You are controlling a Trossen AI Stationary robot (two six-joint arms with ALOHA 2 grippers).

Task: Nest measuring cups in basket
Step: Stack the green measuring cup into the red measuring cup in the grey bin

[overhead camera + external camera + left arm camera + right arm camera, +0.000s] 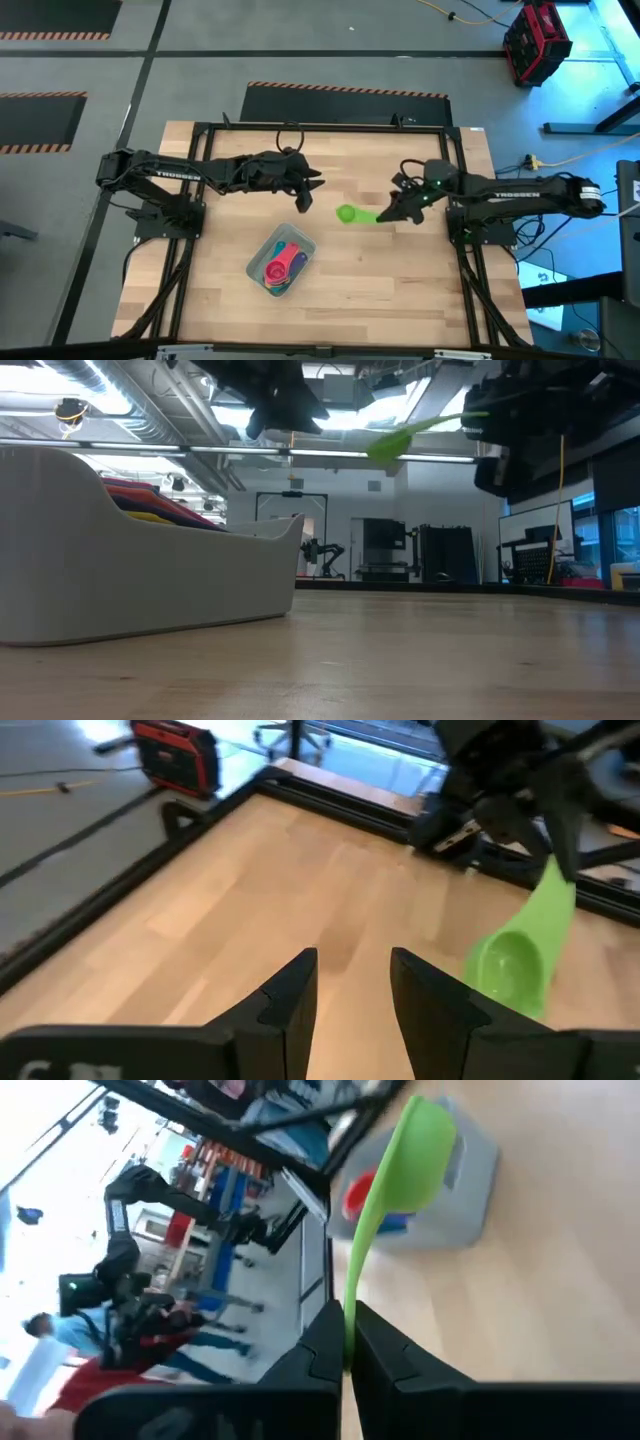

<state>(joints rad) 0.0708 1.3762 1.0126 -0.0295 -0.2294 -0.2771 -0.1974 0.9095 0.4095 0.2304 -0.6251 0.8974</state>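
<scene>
I am holding the green measuring cup [347, 213] by its handle with the right claw [385, 215], fingers clamped together on it, above the wooden surface [400, 290]. The left claw [308, 196] is hanging nearby with its fingers apart, gripping nothing. The basket [300, 242] is sitting nearer the front edge, with other coloured cups [280, 266] inside.

The left arm is reaching in from the table's left side, its left gripper [305, 193] hanging above the wood near the middle with fingers [290, 1005] parted and nothing between them. The right arm is stretching in from the right, its right gripper [388, 213] pinching shut on a thin green handle, raised off the surface.
</scene>
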